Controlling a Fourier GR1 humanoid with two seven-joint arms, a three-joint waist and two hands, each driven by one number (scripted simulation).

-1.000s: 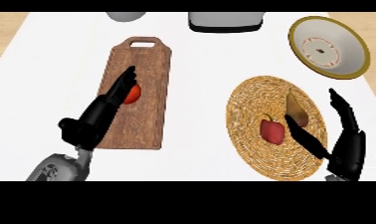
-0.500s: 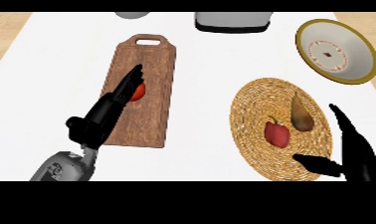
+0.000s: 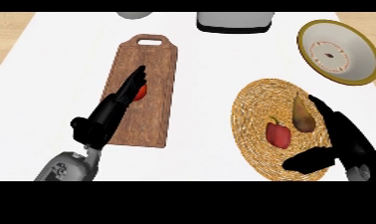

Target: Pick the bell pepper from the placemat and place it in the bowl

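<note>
A red bell pepper (image 3: 277, 134) lies on the round woven placemat (image 3: 253, 118) at the right, beside a brownish pear (image 3: 302, 116). My right hand (image 3: 345, 138) hovers open over the placemat's right edge, fingers straight and thumb spread below the pepper, a short way from it. The white bowl (image 3: 356, 68) with a gold rim stands at the far right. My left hand (image 3: 110, 113) rests open on the wooden cutting board (image 3: 158, 68), its fingers lying over a small red item (image 3: 141, 92).
A grey appliance (image 3: 234, 21) stands at the counter's back centre. A grey round object (image 3: 134, 15) shows at the back left. Bare white counter lies between the board and the placemat.
The view has shifted, so everything sits slightly more to the right. My right hand has drawn down and to the right off the pear, uncovering it. The left hand stays on the board.
</note>
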